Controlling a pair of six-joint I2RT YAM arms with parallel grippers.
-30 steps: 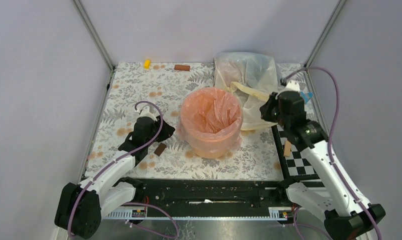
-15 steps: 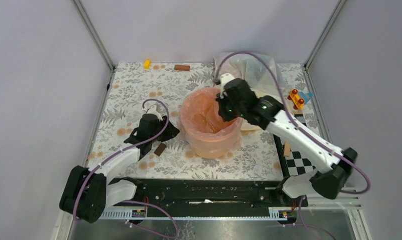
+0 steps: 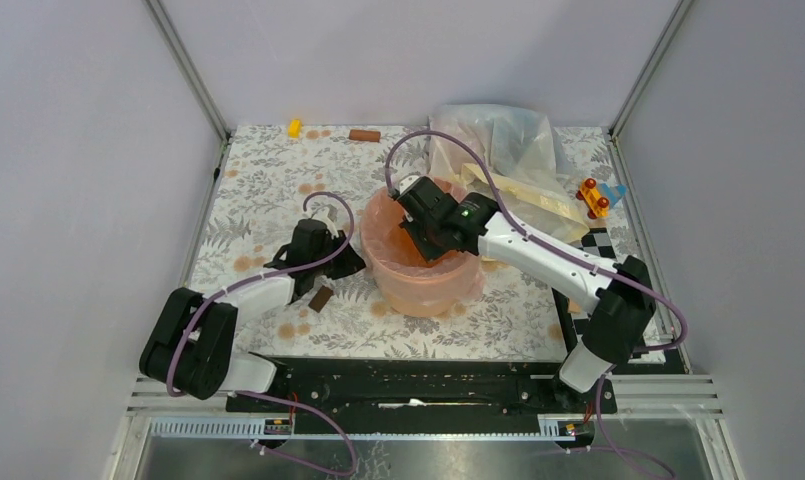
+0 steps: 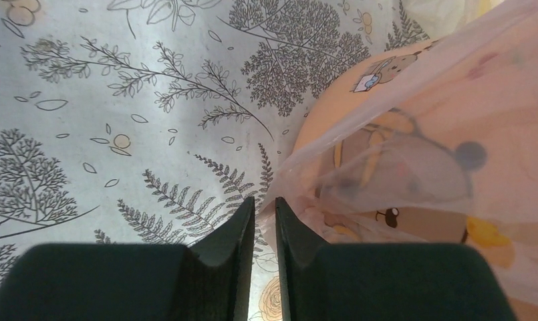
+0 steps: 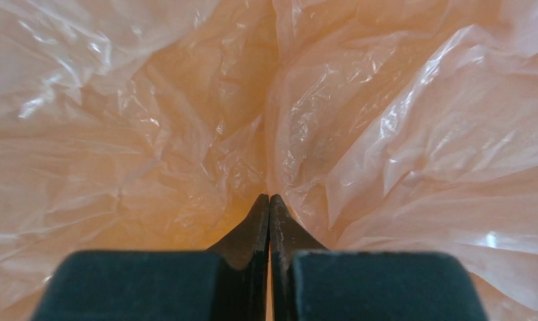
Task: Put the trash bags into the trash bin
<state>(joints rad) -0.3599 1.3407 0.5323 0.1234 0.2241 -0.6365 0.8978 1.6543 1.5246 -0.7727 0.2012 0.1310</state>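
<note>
The thin pale-pink plastic film bag (image 5: pixel 399 134) lined the round peach-orange plastic bucket (image 3: pixel 433 297), where my right gripper (image 5: pixel 269 200) sat pressed closed among its folds. Only the left wrist view showed my left gripper (image 4: pixel 264 207) nearly closed at the bag's overhang, its grip unclear.

Even, bright light, soft shadows; glints speckle the trash bag (image 5: pixel 399 120); wrist views blur close up.

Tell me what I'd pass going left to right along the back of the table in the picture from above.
yellow toy → brown block → clear bag → toy car
</note>
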